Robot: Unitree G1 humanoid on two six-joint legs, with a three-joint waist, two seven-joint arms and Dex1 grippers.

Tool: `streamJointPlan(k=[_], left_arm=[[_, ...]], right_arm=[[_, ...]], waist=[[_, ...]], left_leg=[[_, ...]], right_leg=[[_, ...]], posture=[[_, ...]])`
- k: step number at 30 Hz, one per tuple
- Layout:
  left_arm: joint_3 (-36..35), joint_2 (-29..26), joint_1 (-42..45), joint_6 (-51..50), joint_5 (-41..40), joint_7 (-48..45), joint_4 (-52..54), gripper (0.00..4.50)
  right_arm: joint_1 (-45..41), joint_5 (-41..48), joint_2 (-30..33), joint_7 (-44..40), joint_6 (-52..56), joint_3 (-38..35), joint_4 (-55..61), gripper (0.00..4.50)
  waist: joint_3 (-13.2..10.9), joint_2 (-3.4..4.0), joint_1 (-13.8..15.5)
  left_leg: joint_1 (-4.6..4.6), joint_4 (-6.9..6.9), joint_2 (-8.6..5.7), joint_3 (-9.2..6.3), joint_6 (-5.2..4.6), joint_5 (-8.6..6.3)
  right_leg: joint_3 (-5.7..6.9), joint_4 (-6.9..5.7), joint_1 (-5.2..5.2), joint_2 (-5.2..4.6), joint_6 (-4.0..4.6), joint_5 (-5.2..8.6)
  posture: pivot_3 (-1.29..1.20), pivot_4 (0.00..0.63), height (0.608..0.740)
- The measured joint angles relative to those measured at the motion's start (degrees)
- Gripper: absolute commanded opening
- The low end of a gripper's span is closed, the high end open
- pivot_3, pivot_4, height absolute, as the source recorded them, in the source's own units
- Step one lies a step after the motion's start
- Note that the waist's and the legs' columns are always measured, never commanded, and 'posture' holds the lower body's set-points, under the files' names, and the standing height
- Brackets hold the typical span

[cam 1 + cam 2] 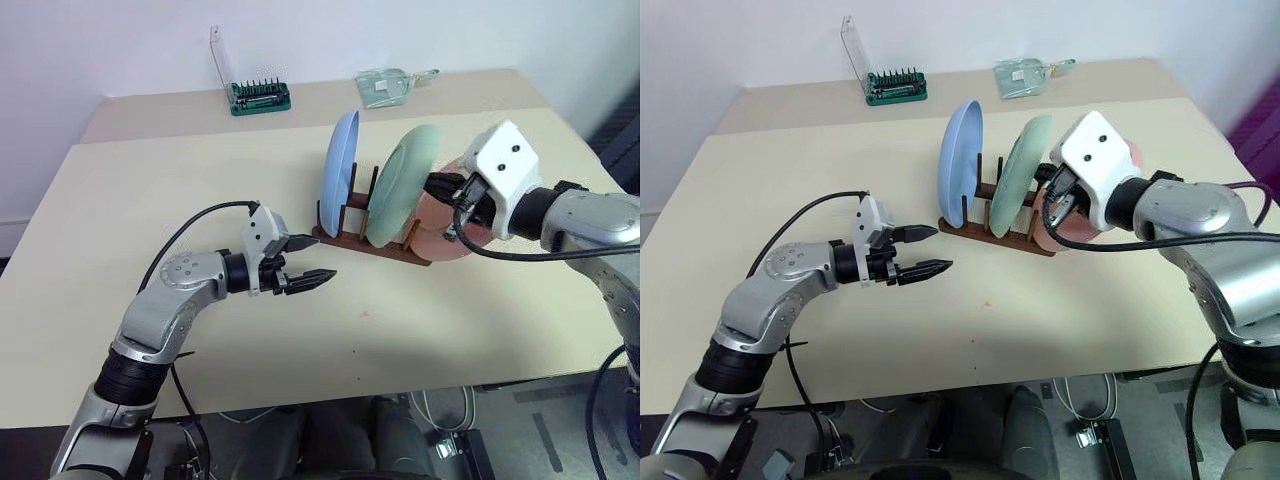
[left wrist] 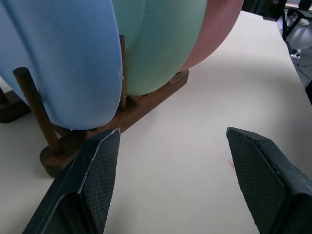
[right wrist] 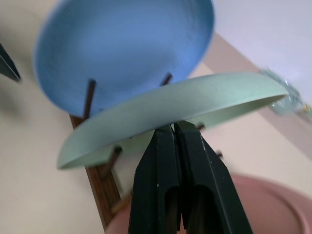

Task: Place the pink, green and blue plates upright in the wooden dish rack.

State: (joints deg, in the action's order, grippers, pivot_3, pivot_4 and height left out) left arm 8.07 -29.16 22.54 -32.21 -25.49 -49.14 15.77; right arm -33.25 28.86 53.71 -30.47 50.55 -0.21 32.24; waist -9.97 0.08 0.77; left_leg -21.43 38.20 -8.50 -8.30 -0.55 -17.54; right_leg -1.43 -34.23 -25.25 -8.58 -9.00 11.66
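The blue plate (image 1: pixel 341 170), green plate (image 1: pixel 400 182) and pink plate (image 1: pixel 440 228) look matt and smooth. The dish rack (image 2: pixel 141 105) is dark, smooth wood. The left hand's (image 2: pixel 170 185) fingers (image 2: pixel 100 175) carry cross-hatched black pads. The bench (image 1: pixel 200 200) is matt cream.

Our left arm reaches forward from the near left, its wrist roughly level, and our left gripper (image 1: pixel 308 260) points toward the right with its two black fingers (image 2: pixel 97 175) spread well apart, holding nothing. Our right arm comes in from the right side, bent at the elbow, and our right gripper (image 3: pixel 176 134) points leftward, fingers pressed together, empty.
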Motion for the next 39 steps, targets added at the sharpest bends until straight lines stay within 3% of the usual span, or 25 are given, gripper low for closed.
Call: streamJointPlan(k=[9,15,18,22,25,28,32,39], left_arm=[[0.0,0.4,0.0,0.0,0.0,0.7,0.0,3.6],[0.1,0.6,0.0,0.0,0.0,0.7,0.0,3.6],[0.1,0.7,0.0,0.0,0.0,0.7,0.0,3.6],[0.0,0.4,-0.1,0.0,0.0,0.5,0.0,3.6],[0.2,0.4,0.1,0.1,0.0,-0.3,-0.3,3.6],[0.3,0.6,0.4,0.2,0.0,-0.9,-1.1,3.6],[0.4,0.7,0.9,0.2,0.0,-1.3,-1.7,3.6],[0.3,0.6,0.9,0.3,0.1,-1.2,-1.8,3.6]], right_arm=[[-1.3,-2.4,-1.8,-1.5,0.0,3.7,0.3,0.02],[-0.4,-3.3,0.9,-3.3,0.0,1.0,1.5,0.02],[3.0,-2.7,5.2,-6.2,0.4,-6.2,2.6,0.02],[8.1,-2.8,13.1,-10.9,3.3,-23.1,2.2,0.02],[17.2,-5.2,15.0,-14.9,4.0,-33.1,1.6,0.02],[25.7,-8.5,14.8,-17.2,2.8,-36.6,1.1,0.02],[31.4,-11.7,11.8,-16.5,-1.7,-32.6,1.0,0.02],[21.6,-11.3,8.1,-12.9,-5.8,-22.0,-0.5,0.02]], waist=[[0.0,0.0,0.0],[0.0,0.0,0.1],[0.0,0.0,0.3],[0.0,0.0,0.3],[0.0,-0.04,0.1],[0.1,0.02,-0.1],[0.1,0.0,-0.1],[0.1,-0.01,0.0]], left_leg=[[0.0,0.0,0.0,0.01,0.0,0.0],[-0.02,0.0,0.0,0.0,0.0,0.0],[-0.05,0.0,-0.02,0.01,-0.02,-0.01],[-0.01,-0.02,0.01,0.05,-0.04,-0.03],[0.03,-0.01,0.02,0.11,-0.05,-0.03],[0.07,0.0,0.03,0.21,-0.06,-0.03],[0.09,0.02,0.06,0.26,-0.05,-0.03],[0.06,0.02,0.06,0.23,-0.04,-0.03]], right_leg=[[0.0,0.0,-0.01,0.0,0.0,0.0],[0.0,0.0,-0.02,-0.01,0.0,0.0],[0.01,0.03,-0.01,-0.02,0.0,0.0],[0.01,0.02,0.0,0.0,0.0,-0.01],[0.01,0.0,0.04,-0.01,0.0,-0.01],[-0.02,-0.03,0.03,-0.02,-0.02,-0.05],[-0.02,-0.03,0.03,-0.02,-0.02,-0.07],[-0.01,0.01,0.0,-0.02,-0.02,-0.08]], posture=[[0.0,0.15,0.74],[0.0,0.15,0.74],[0.0,0.15,0.74],[0.0,0.15,0.74],[0.0,0.15,0.74],[0.0,0.15,0.74],[0.0,0.15,0.74],[0.0,0.15,0.74]])
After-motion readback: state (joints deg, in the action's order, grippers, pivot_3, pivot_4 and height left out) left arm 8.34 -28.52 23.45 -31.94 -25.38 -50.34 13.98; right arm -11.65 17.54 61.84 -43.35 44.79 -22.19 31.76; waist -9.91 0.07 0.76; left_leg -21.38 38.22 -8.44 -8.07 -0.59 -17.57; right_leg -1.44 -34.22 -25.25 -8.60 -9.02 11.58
